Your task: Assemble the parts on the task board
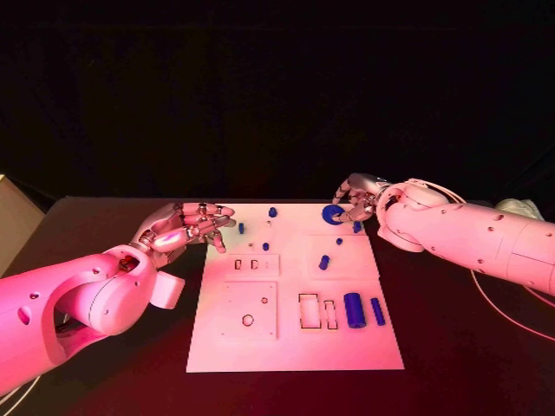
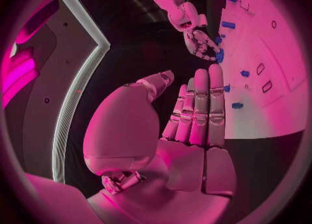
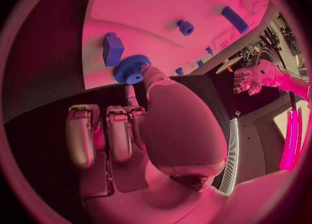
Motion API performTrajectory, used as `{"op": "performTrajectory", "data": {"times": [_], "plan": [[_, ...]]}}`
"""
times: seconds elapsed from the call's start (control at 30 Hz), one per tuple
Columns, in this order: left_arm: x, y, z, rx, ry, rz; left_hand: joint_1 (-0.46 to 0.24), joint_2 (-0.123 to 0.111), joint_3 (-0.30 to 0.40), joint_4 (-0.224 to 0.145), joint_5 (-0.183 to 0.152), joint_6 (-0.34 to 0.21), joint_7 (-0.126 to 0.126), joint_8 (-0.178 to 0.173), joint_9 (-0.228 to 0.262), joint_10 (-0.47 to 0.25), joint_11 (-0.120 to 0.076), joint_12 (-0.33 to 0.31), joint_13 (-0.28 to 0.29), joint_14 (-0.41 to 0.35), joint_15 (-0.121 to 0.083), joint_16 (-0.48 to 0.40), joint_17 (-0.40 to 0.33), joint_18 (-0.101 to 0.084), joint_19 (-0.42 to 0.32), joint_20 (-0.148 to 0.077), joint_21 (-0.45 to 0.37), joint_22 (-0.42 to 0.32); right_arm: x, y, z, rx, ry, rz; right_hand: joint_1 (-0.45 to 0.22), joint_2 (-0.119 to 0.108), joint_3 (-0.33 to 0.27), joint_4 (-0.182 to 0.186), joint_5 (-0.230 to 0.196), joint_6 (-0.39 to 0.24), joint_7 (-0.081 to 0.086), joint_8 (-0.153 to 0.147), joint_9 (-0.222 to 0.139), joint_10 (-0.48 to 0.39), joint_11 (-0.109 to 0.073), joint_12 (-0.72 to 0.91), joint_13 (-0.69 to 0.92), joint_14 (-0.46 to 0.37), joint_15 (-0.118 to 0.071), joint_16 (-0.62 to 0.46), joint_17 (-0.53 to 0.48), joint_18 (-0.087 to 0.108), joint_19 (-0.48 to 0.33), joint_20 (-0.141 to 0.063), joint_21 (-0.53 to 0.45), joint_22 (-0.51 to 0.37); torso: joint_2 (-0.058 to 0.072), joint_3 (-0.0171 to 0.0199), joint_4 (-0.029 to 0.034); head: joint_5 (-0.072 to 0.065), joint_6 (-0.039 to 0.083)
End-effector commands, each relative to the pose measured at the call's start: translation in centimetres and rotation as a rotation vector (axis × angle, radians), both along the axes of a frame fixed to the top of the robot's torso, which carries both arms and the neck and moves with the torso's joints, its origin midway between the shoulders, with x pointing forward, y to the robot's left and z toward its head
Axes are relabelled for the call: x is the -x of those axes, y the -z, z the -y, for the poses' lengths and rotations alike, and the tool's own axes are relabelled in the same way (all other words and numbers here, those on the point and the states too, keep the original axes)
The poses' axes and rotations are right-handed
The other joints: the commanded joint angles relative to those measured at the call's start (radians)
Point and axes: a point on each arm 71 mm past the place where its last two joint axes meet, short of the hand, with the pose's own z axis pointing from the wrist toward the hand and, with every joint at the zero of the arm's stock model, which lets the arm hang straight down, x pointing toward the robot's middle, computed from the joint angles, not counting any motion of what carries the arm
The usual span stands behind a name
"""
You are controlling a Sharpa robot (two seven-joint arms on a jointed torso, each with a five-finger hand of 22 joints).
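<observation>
The task board (image 1: 297, 342) looks smooth, matt plastic; the blue gear (image 3: 132, 68) has ridged teeth; the table (image 1: 453, 347) is dull black.

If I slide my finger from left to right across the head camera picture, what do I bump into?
Left hand → task board → blue gear that the right hand reaches around at the board's far edge.

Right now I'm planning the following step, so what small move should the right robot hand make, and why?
Probably close its fingers slightly. The right robot hand reaches around but does not yet pinch the round blue toothed gear at the far edge of the white task board, beside a blue block; it needs a grip on the gear before carrying it to a seat.
</observation>
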Motion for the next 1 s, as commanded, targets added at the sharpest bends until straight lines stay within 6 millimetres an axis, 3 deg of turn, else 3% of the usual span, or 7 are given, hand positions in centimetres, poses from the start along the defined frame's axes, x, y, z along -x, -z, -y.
{"op": "performTrajectory", "data": {"times": [0.03, 0.67, 0.73, 0.8, 1.0], "plan": [[0.1, -0.1, 0.2, 0.008, 0.023, 0.003, 0.006, 0.003, 0.001, -0.006, -0.005, -0.008, -0.002, -0.006, 0.001, -0.008, -0.002, -0.004, 0.0, -0.006, 0.0, -0.005, -0.001, 0.006, -0.006, 0.0, 0.002, -0.001, 0.0, 0.4, 0.0, 0.0, 0.0, -0.033, -0.001, 0.007, 0.007, 0.0, 0.003, -0.002, 0.009, 0.004, 0.0, 0.066, 0.006, 0.002, 0.231, 0.1, 0.007, 0.004, 0.243, -0.015, 0.072, 0.005, 0.001, 0.179, 0.001, 0.0005, 0.0003, -0.001, -0.001], [0.1, -0.1, 0.2, 0.007, 0.023, 0.002, 0.005, 0.004, 0.002, -0.007, -0.005, -0.008, -0.001, -0.006, 0.003, -0.009, -0.001, -0.003, 0.0, -0.006, 0.001, -0.008, -0.002, 0.006, -0.007, 0.001, 0.003, -0.001, -0.1, 0.7, 0.2, 0.0, 0.006, -0.044, -0.008, 0.017, 0.031, -0.004, 0.01, -0.003, 0.011, 0.006, -0.002, 0.062, 0.008, 0.0, 0.229, 0.1, 0.01, 0.004, 0.243, -0.015, 0.071, 0.008, 0.001, 0.179, 0.0, 0.0013, -0.0014, 0.002, -0.006], [0.1, -0.1, 0.2, 0.007, 0.022, 0.002, 0.005, 0.004, 0.002, -0.007, -0.005, -0.008, -0.001, -0.006, 0.003, -0.009, -0.001, -0.003, 0.0, -0.006, 0.001, -0.008, -0.002, 0.006, -0.007, 0.001, 0.003, -0.001, -0.1, 0.6, 0.2, -0.008, 0.002, -0.032, -0.002, 0.02, 0.05, -0.009, 0.015, 0.002, 0.011, 0.01, -0.002, 0.064, 0.007, 0.001, 0.23, 0.1, 0.01, 0.005, 0.244, -0.015, 0.071, 0.008, 0.001, 0.18, 0.0, 0.0011, -0.0012, 0.001, -0.005], [0.1, -0.1, 0.2, 0.007, 0.022, 0.002, 0.005, 0.004, 0.002, -0.007, -0.005, -0.008, -0.001, -0.006, 0.003, -0.009, -0.001, -0.003, 0.0, -0.006, 0.001, -0.008, -0.002, 0.006, -0.007, 0.001, 0.003, -0.001, 0.0, 0.4, 0.1, -0.02, -0.004, -0.006, 0.018, 0.024, 0.117, -0.025, 0.006, 0.022, 0.007, 0.022, -0.004, 0.068, 0.004, 0.004, 0.233, 0.1, 0.007, 0.006, 0.245, -0.015, 0.072, 0.006, 0.003, 0.182, 0.0, 0.0009, -0.0014, 0.001, -0.005], [0.1, -0.1, 0.2, 0.007, 0.023, 0.002, 0.005, 0.004, 0.002, -0.007, -0.005, -0.008, -0.001, -0.006, 0.003, -0.009, -0.001, -0.003, 0.0, -0.006, 0.001, -0.008, -0.002, 0.006, -0.007, 0.001, 0.003, -0.001, 0.4, -0.3, -0.4, -0.049, -0.027, 0.087, 0.011, 0.012, 0.204, -0.05, 0.029, 0.06, -0.007, 0.052, 0.001, 0.067, -0.009, 0.002, 0.232, 0.1, -0.004, 0.007, 0.246, -0.016, 0.072, -0.002, 0.004, 0.185, 0.0, -0.0001, 0.0002, -0.006, -0.002]]}}
